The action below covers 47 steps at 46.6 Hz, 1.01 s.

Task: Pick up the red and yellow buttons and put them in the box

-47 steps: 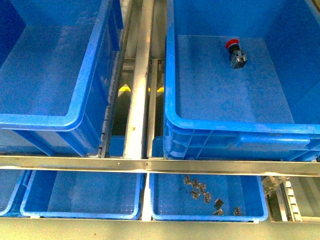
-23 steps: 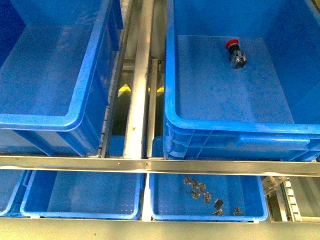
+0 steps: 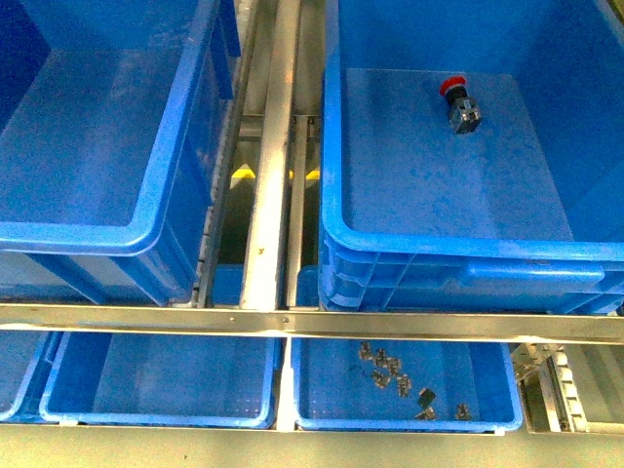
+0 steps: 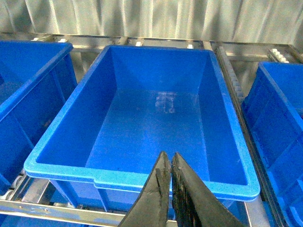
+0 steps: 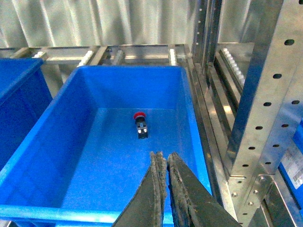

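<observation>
Already the red button [image 5: 140,124] lies inside the box [image 5: 57,142], a little beyond the right fingers [image 5: 182,189], which are pressed together and hold nothing. The left fingers [image 4: 156,194], together too, hang over the other box [image 4: 61,137]. No yellow button shows. Reaching for it with closed fingers might knock it away.

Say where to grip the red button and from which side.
The red button lies on its side on the bin floor, clear of the walls. It is probably best gripped across its blocky black body, coming from above; the round cap would likely slip.
</observation>
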Each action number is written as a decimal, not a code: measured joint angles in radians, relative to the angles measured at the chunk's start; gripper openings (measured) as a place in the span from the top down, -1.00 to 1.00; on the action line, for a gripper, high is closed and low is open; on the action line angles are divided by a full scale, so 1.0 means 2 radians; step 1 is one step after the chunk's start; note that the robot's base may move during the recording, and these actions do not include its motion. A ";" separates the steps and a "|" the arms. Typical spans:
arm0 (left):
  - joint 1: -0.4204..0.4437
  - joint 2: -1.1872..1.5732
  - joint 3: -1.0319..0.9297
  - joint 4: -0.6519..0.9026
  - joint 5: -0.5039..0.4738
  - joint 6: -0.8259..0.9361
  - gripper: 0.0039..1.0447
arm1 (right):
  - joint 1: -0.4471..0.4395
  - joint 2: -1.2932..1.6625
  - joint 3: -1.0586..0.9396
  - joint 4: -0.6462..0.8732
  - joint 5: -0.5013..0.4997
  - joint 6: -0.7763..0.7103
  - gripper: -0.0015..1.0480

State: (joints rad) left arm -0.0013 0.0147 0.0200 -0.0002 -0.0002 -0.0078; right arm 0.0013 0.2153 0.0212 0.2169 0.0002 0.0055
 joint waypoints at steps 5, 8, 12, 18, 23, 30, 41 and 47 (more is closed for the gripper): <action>0.000 0.000 0.000 0.000 0.000 0.000 0.96 | 0.000 -0.018 0.000 -0.018 0.000 0.000 0.93; 0.000 0.000 0.000 0.000 0.000 0.000 0.96 | 0.000 -0.051 0.000 -0.063 0.000 0.000 0.93; 0.000 0.000 0.000 0.000 0.000 0.000 0.96 | 0.000 -0.100 0.000 -0.105 0.000 0.000 0.93; 0.000 0.000 0.000 0.000 0.000 0.000 0.96 | 0.000 -0.105 0.000 -0.106 0.000 0.000 0.93; 0.000 0.000 0.000 0.000 0.000 0.000 0.96 | 0.000 -0.105 0.000 -0.107 0.000 0.000 0.92; 0.000 0.000 0.000 0.000 0.000 0.000 0.96 | 0.000 -0.105 0.000 -0.108 0.000 -0.001 0.37; 0.000 0.000 0.000 0.000 0.000 0.000 0.45 | 0.000 -0.105 0.000 -0.108 0.000 -0.001 -0.50; 0.000 0.000 0.000 0.000 0.000 0.000 -0.02 | 0.000 -0.105 0.000 -0.108 0.000 -0.001 -0.91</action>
State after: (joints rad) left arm -0.0013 0.0147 0.0200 -0.0002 0.0002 -0.0078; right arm 0.0013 0.0048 0.0216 0.0017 0.0002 0.0036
